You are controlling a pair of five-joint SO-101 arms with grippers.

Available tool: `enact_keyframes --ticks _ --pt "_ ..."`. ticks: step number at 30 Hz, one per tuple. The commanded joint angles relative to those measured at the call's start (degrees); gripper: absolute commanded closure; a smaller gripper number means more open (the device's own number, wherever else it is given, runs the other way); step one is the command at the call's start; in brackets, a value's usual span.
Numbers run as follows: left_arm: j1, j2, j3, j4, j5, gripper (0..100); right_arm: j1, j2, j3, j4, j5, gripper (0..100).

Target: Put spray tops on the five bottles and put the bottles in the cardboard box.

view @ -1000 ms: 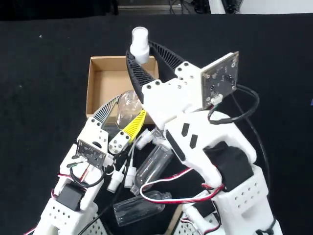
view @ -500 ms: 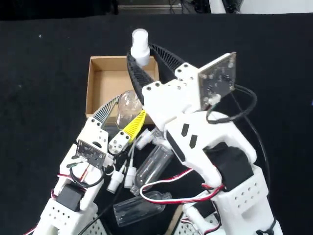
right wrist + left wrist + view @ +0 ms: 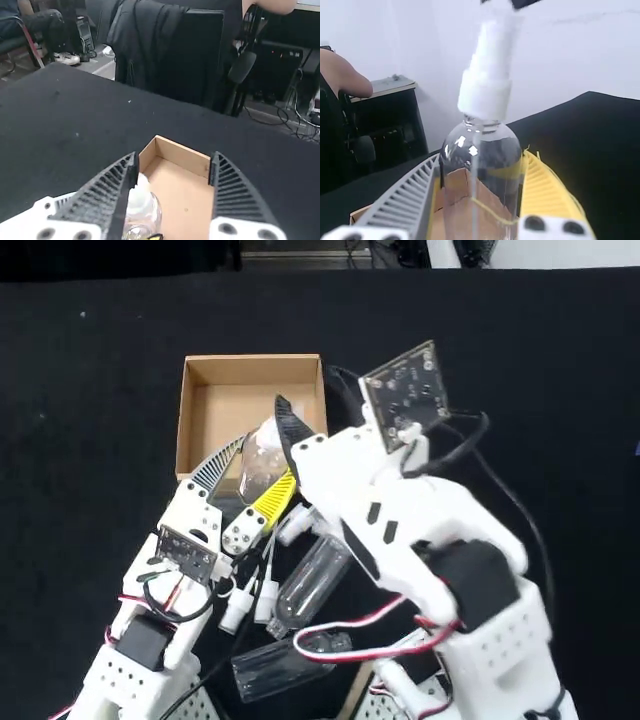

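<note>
Just left of centre in the high view, my R gripper (image 3: pixel 174 165) hangs jaws apart over the bottle (image 3: pixel 480 150), gripping nothing. Spray top (image 3: pixel 487 85) sits crooked on the neck, against one finger. L gripper (image 3: pixel 264 465) clamps the bottle upright, long axis vertical, over the cardboard box's (image 3: pixel 200 380) lower-right corner. Top's straight below R, so R's nearer, I reckon.

High view: fixed, above arms (image 3: pixel 480 640), facing down over tabletop (image 3: pixel 560 390); farthest off, whole box (image 3: pixel 215 410) in frame.
Left wrist view: low, very near, looking up along left fingers (image 3: pixel 405 200) past bottle (image 3: pixel 480 165) to wall (image 3: pixel 580 50).
Right wrist view: higher, looking down and outward between right fingers (image 3: pixel 105 192), room (image 3: pixel 165 50) behind.
All three share box, bottle; bottle nearest in left wrist view.
</note>
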Motion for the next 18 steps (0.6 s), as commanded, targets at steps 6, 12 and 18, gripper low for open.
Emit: enact_keyframes --ticks 6,12,18 --pt "-0.31 0.09 1.27 -0.79 0.79 97 5.27 -1.36 -13.67 12.84 6.95 79.4" --pt "-0.4 0.09 1.27 -0.79 0.79 97 26.02 -1.01 -1.98 12.48 7.47 79.4" --pt "-0.4 0.09 1.27 -0.79 0.79 97 35.78 -1.36 24.66 -6.42 7.38 79.4"
